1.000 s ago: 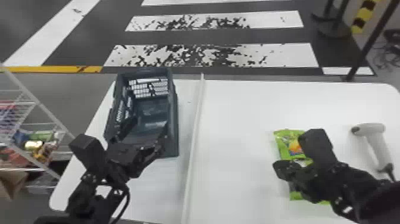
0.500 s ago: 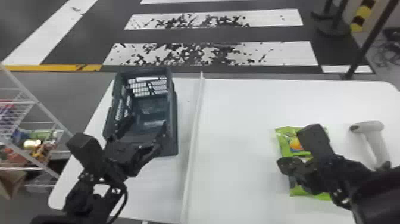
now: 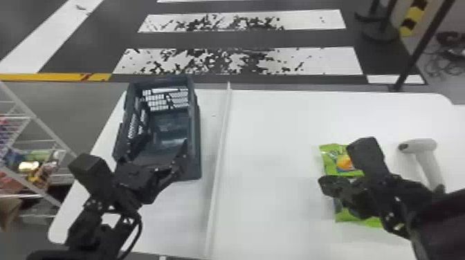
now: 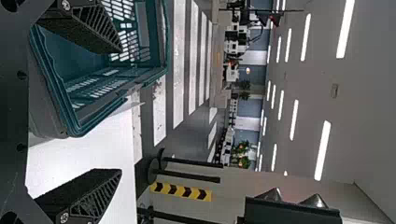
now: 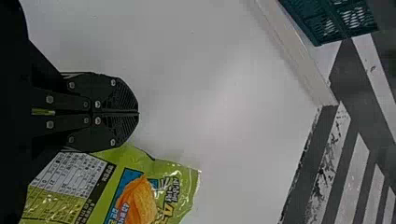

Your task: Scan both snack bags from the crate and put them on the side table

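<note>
Green snack bag (image 5: 125,157): print, perhaps too blurred to read
Pale panel (image 5: 74,170): rows of fine print
Chip picture (image 5: 139,198): larger lettering beside it

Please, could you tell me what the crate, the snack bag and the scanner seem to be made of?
The crate looks like rigid dark plastic, fairly matt, with moulded grid openings. The snack bag seems thin, glossy printed film: it creases and catches highlights. The scanner has a pale, smooth shell, probably hard plastic.

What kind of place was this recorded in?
Probably a mock shop checkout in a workshop or lab: a handheld scanner, a shopping basket and wire shelving with goods.
</note>
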